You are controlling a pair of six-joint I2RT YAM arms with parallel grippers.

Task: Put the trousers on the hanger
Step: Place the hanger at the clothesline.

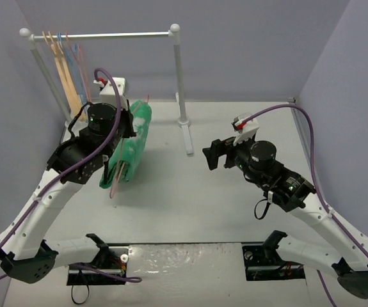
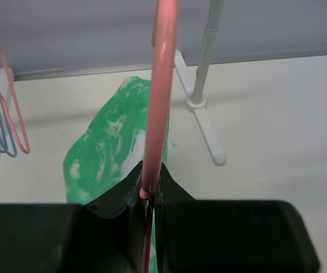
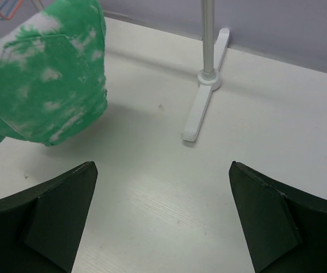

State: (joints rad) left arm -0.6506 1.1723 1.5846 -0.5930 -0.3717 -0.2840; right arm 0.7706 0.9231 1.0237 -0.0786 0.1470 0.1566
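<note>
Because the rail [image 1: 107, 36] at the far left holds spare hangers [image 1: 65, 64], it looks like the place where clothes go in the end. Just beside it, the left gripper [image 2: 150, 190] pinches tight on the thin pink hanger [image 2: 160, 85], so the wire cannot slip or tip. The green and white trousers [image 1: 132, 144] hang folded over that hanger, up off the table [image 1: 190, 211]. I think they sit there so the hanger can carry them. Over on the right, the right gripper [image 3: 162, 168] has its fingers spread wide and holds nothing. It is well apart from the cloth, maybe to keep out of the way.
</note>
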